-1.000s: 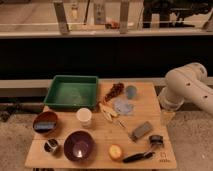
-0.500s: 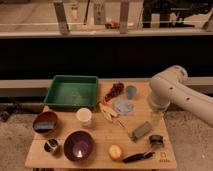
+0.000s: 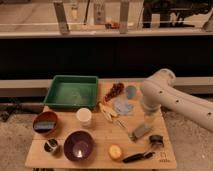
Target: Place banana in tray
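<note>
The banana (image 3: pixel 107 111), small, pale and curved, lies on the wooden table just right of the white cup (image 3: pixel 84 116). The green tray (image 3: pixel 56 95) stands at the table's back left, a short way behind and left of the banana. My white arm reaches in from the right, its elbow over the table's right side. The gripper (image 3: pixel 149 121) hangs below that elbow, above the table's right part, well right of the banana and apart from it.
Dark red grapes (image 3: pixel 115 90), a pale blue cloth (image 3: pixel 122 106) and a grey-blue round thing (image 3: pixel 131 91) lie behind the banana. A purple bowl (image 3: pixel 78 145), brown bowl (image 3: pixel 45 121), small can (image 3: pixel 50 146), orange fruit (image 3: pixel 116 151), grey block (image 3: pixel 141 131) and black-handled tool (image 3: pixel 136 157) fill the front.
My arm has swung left from the table's right edge to over its right side. Nothing on the table has moved.
</note>
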